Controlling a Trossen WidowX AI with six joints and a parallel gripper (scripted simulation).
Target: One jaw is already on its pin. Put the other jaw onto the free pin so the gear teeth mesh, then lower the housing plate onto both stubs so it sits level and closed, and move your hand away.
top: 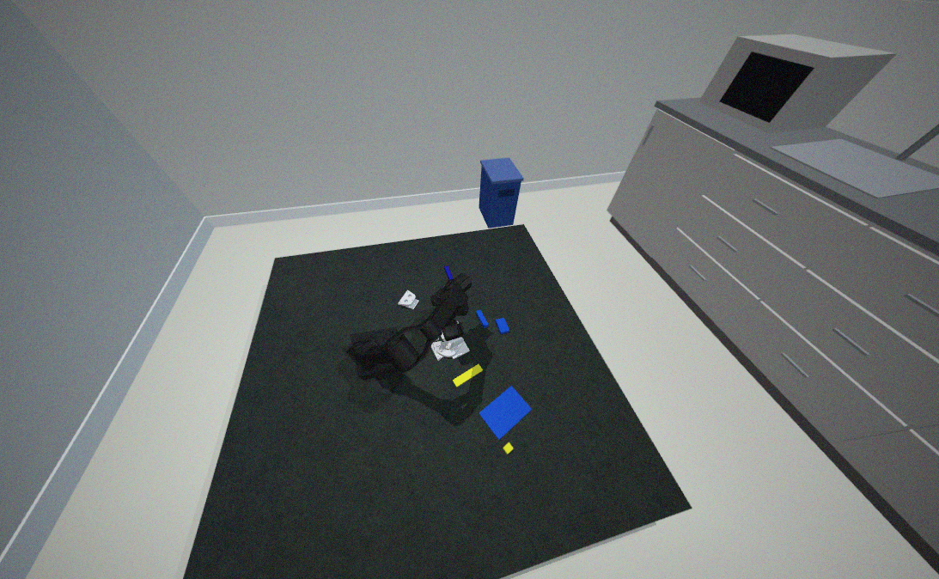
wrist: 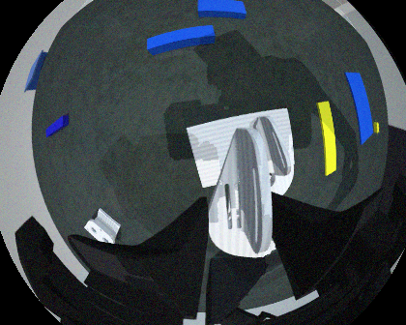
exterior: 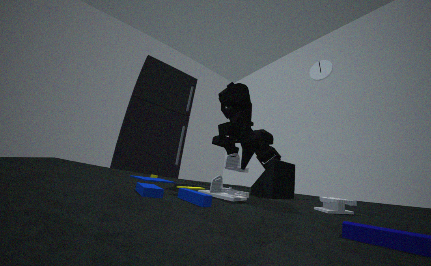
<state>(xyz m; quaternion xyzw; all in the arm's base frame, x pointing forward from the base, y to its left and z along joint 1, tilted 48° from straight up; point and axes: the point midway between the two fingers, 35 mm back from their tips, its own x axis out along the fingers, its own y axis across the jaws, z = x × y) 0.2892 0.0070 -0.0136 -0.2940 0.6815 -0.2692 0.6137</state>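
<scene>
My gripper (exterior: 238,160) (wrist: 233,200) is shut on a white jaw (exterior: 232,162) (wrist: 251,193), an upright plate with a flat foot. It holds the jaw in the air above the white base (top: 462,346) (exterior: 236,198) (wrist: 228,127). The other jaw (exterior: 216,184) (wrist: 275,145) stands upright on the base. A small stub shows on the base in the exterior view; the held jaw hides part of the base in the wrist view. The white housing plate (top: 407,297) (exterior: 334,205) (wrist: 101,228) appears to be the separate part standing apart on the mat.
Two blue blocks (top: 482,318) (top: 503,325) lie beyond the base. A yellow strip (top: 467,374) (wrist: 328,140), a blue sheet (top: 504,411) and a small yellow block (top: 508,447) lie to one side. A dark blue bar (exterior: 395,239) (wrist: 57,126) lies beyond the housing plate.
</scene>
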